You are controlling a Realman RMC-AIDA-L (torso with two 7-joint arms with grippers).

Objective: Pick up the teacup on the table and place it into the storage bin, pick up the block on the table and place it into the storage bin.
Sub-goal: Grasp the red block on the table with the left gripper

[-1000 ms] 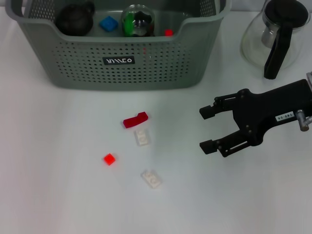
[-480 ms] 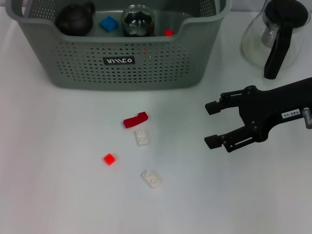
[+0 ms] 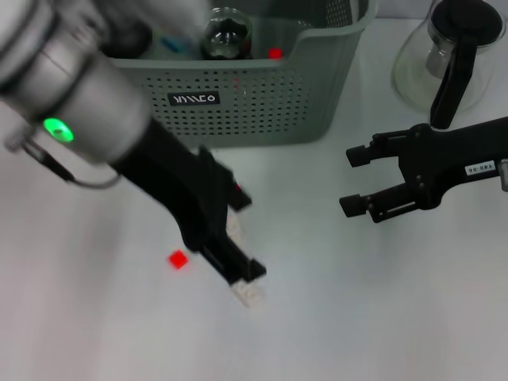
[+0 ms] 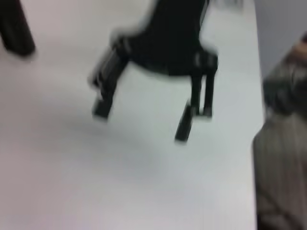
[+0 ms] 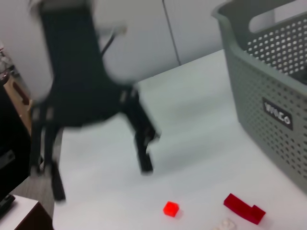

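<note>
Several blocks lay loose on worktop [image 3: 95,333]; storage bin [image 3: 262,103] already held items. Left hand [image 3: 242,238] spread above blocks; right hand [image 3: 357,178] spread, empty.

The left arm [image 3: 119,135] slants across the middle of the desk [image 3: 381,317], its end effector [image 3: 248,238] over the scattered blocks, blocking the way to the white block [image 3: 248,294] and crossing the storage bin [image 3: 262,103] front. The small red block [image 3: 178,259] lies open just left of it. The right end effector [image 3: 353,179], jaws apart, occupies the right side below the glass teapot [image 3: 448,59]. The near desk is open.
</note>
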